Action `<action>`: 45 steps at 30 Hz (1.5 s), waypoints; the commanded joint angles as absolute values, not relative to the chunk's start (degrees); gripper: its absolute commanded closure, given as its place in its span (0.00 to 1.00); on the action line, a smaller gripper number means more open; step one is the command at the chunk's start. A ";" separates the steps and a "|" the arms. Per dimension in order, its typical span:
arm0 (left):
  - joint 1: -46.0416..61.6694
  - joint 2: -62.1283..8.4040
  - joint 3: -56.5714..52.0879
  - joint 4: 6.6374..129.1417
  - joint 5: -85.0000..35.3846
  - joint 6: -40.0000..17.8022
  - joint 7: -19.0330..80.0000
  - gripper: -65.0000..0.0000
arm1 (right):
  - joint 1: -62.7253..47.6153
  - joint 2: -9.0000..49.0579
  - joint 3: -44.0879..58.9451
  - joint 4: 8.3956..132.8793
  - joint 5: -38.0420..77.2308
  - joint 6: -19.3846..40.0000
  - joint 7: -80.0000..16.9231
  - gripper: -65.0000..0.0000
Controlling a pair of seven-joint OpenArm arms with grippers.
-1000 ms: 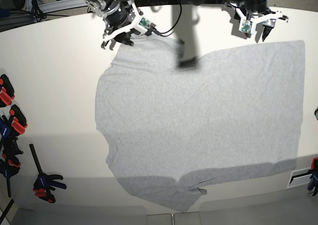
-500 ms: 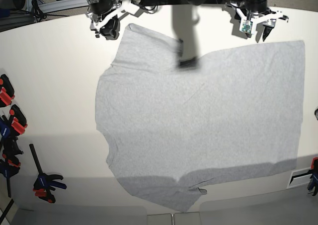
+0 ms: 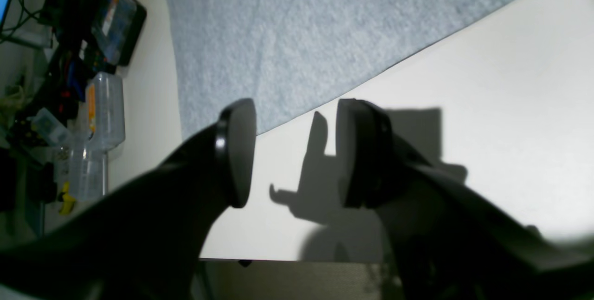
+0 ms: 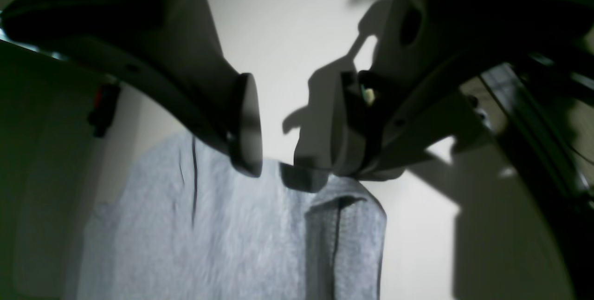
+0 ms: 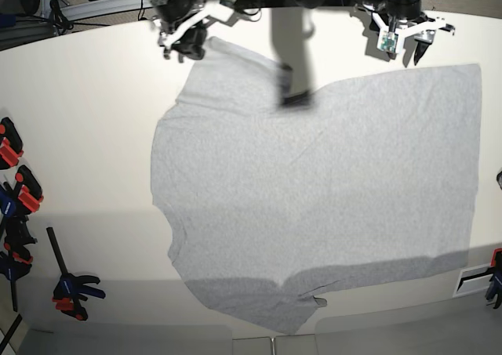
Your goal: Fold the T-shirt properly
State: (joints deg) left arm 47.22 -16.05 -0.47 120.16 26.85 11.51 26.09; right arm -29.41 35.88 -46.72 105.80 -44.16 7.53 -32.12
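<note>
The light grey T-shirt [image 5: 314,190] lies spread flat on the white table [image 5: 86,120], plain side up, with one sleeve pointing to the far left corner. My right gripper [image 5: 184,49] hovers at that sleeve's tip. In the right wrist view its jaws [image 4: 294,128] stand open just above the sleeve hem [image 4: 343,225], with nothing between them. My left gripper [image 5: 404,55] hangs open at the far right, over bare table just off the shirt's edge [image 3: 325,35]. Both black pads [image 3: 239,151] show a wide gap between them.
Several red-and-black clamps [image 5: 16,190] lie along the table's left edge, and another clamp [image 5: 74,288] sits at the front left. Clear plastic boxes [image 3: 100,119] and cables crowd the space beyond the table. A dark pole-shaped shadow [image 5: 294,57] falls on the shirt's far edge.
My right gripper drew back from the sleeve towards the far left, then came back to the sleeve's tip, its jaws slightly narrower. The sleeve lies flat. The left arm has not moved.
</note>
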 commanded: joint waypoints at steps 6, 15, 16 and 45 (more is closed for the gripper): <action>47.59 -16.38 -0.69 121.23 27.59 12.25 25.30 0.60 | -31.18 34.94 -47.77 105.23 -31.11 17.08 -36.73 0.58; 47.59 -16.38 -0.69 121.23 27.59 12.25 25.32 0.60 | -31.27 34.92 -47.75 117.08 -29.69 9.08 -39.77 0.58; 47.59 -16.38 -0.69 121.23 27.59 12.25 25.32 0.60 | -31.27 34.92 -47.75 118.21 -29.74 8.27 -40.62 0.58; 47.59 -16.36 -0.69 121.23 27.59 12.25 25.78 0.60 | -27.49 30.00 -32.34 117.25 0.16 15.79 -40.14 0.48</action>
State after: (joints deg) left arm 47.13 -16.05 -0.47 120.16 26.87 11.49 26.92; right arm -27.55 29.56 -32.56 116.40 0.10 15.44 -41.17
